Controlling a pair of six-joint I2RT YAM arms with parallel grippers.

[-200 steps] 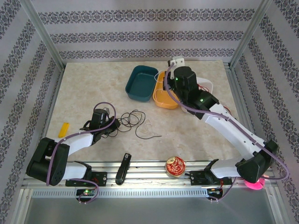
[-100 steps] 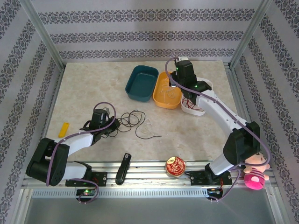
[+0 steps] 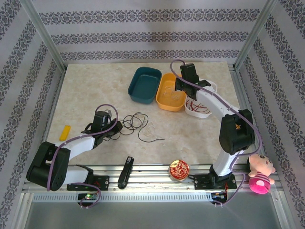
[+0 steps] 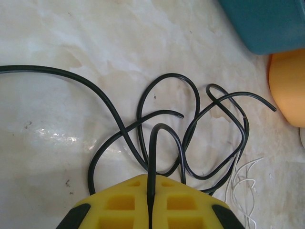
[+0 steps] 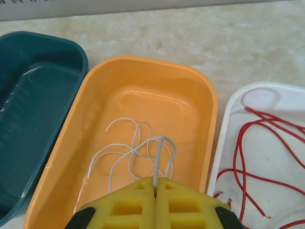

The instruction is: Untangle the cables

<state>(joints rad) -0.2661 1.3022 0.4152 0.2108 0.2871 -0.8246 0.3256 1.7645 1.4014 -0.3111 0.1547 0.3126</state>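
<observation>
My left gripper (image 3: 116, 128) (image 4: 151, 180) is shut on a loop of the black cable (image 4: 167, 75) (image 3: 136, 119), which lies in tangled loops on the table. A thin white cable (image 3: 150, 130) (image 4: 243, 183) lies just right of the black one. Over the orange tray (image 3: 164, 106) (image 5: 143, 59), my right gripper (image 3: 177, 89) (image 5: 155, 180) is shut on another white cable (image 5: 164, 138). The rest of that cable is coiled on the tray floor. Red cables (image 3: 196, 106) (image 5: 238, 157) lie in the white tray (image 5: 267, 87).
A teal tray (image 3: 143, 86) (image 5: 28, 86) sits left of the orange one. A yellow piece (image 3: 65, 131) lies at the table's left. Along the front rail are a black tool (image 3: 125, 171), a red tin (image 3: 178, 170) and a pink plush toy (image 3: 259, 172).
The right arm has moved its elbow toward the trays and brought its gripper down over the orange tray, where white cable now lies. The left arm and black cable have not moved.
</observation>
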